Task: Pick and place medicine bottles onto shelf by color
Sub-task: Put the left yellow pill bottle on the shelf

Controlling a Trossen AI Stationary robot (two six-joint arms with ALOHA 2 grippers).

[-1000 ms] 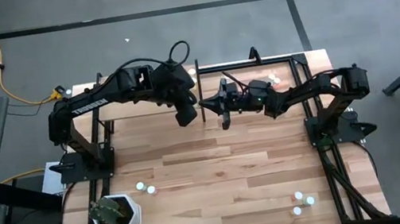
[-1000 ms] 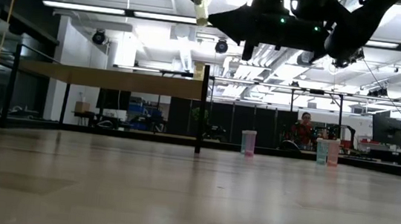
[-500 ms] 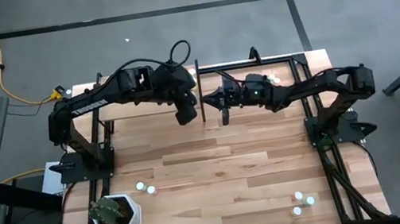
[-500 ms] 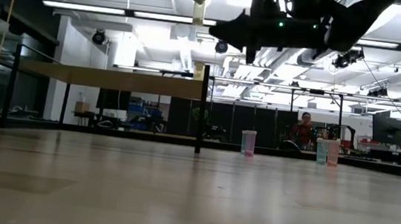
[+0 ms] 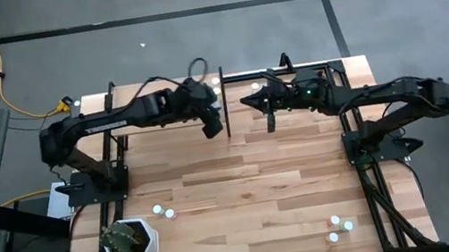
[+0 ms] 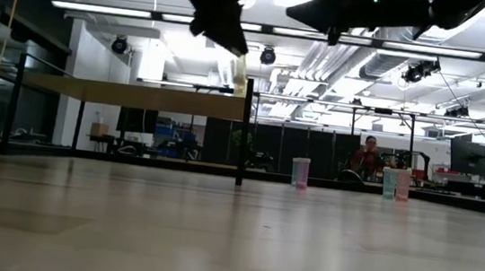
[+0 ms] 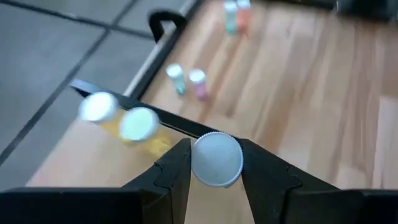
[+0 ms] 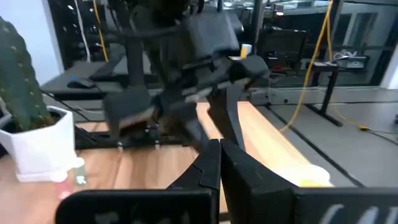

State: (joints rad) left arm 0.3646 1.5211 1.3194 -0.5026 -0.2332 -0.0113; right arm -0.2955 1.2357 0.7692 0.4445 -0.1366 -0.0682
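Observation:
My left gripper (image 5: 214, 128) hangs over the right end of the light-wood shelf (image 6: 138, 97), shut on a pale yellow medicine bottle (image 6: 241, 69) with a white cap (image 7: 216, 159). Two yellow white-capped bottles (image 7: 118, 118) stand on the shelf board just beyond it. My right gripper (image 5: 248, 100) is shut and empty, high up to the right of the left gripper, its fingers (image 8: 211, 163) level. More bottles stand on the table at the near left (image 5: 163, 212) and near right (image 5: 340, 227). My left gripper pinches the bottle between its two fingers (image 7: 177, 168), one on each side of the white cap (image 7: 216, 159). The fingers slant downward. The bottle hangs below them, clear of the shelf board, its cap toward the wrist.
A white pot with a green plant (image 5: 130, 240) stands at the table's near left corner. Black frame posts (image 6: 245, 131) carry the shelf. A second black frame (image 5: 323, 65) stands at the far right. Pink and green bottles (image 6: 301, 172) stand on the tabletop beyond the shelf post.
My left gripper has come down toward the shelf board and tipped more steeply, still shut on the bottle. My right gripper, shut throughout, has risen and drawn back toward the table's far right, away from the left gripper.

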